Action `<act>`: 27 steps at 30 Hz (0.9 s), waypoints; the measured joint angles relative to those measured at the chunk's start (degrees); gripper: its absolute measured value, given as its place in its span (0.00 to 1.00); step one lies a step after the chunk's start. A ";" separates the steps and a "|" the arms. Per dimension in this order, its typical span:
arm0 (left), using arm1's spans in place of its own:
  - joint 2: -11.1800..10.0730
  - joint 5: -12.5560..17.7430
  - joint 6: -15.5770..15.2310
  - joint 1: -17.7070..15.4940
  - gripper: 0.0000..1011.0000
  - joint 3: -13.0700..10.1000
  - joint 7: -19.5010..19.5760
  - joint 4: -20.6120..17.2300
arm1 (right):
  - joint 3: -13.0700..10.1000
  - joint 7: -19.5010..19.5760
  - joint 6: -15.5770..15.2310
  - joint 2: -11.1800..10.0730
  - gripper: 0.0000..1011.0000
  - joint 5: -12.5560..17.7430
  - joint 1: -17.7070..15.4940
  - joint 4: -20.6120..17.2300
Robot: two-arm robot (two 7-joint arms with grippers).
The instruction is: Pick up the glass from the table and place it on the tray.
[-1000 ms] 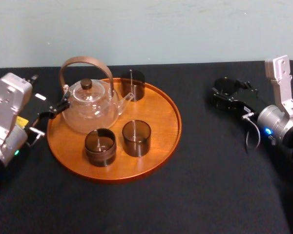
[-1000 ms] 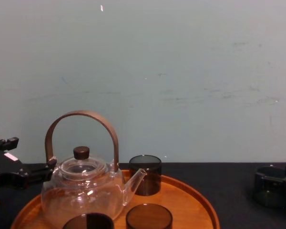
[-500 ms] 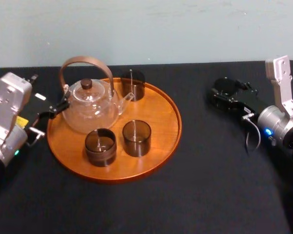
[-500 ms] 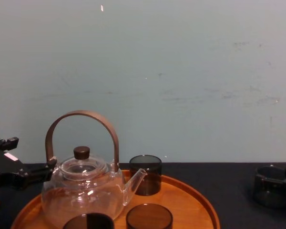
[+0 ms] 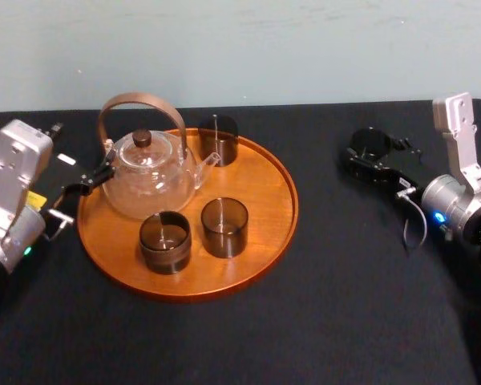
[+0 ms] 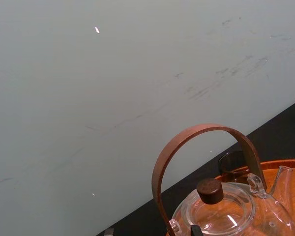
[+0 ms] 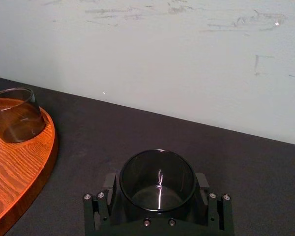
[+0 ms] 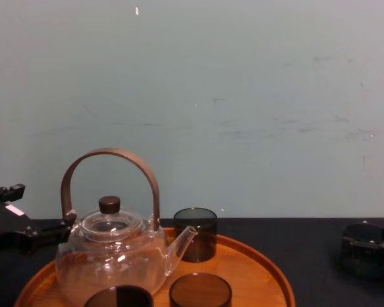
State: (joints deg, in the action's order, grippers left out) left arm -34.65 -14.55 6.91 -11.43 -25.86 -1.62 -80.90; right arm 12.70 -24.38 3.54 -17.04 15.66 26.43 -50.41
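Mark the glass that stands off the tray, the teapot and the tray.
glass (image 7: 157, 183): right wrist view, inside of its dark wall.
teapot (image 5: 151, 183): head view, middle of its clear body.
tray (image 5: 264, 184): head view, bare wood to the right of the cups.

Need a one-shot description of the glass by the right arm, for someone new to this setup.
Find the round wooden tray on the black table, then look off it toward the robot's right. The glass stands on bare tabletop at the right end effector; the left end effector sits by the teapot. Unlike the three dark cups, it is the only one off the tray.
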 joint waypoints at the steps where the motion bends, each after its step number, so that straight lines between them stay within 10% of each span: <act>1: 0.00 0.00 0.00 0.00 1.00 0.00 0.00 0.00 | -0.01 -0.01 0.00 0.00 0.99 0.00 0.00 -0.02; 27: 0.00 0.00 0.00 0.00 1.00 0.00 0.00 0.00 | -0.08 -0.04 0.01 -0.05 0.89 0.12 -0.09 -0.15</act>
State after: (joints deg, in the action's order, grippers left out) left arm -34.65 -14.55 6.91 -11.43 -25.86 -1.62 -80.90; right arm 12.62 -24.42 3.55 -17.09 15.78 26.34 -50.55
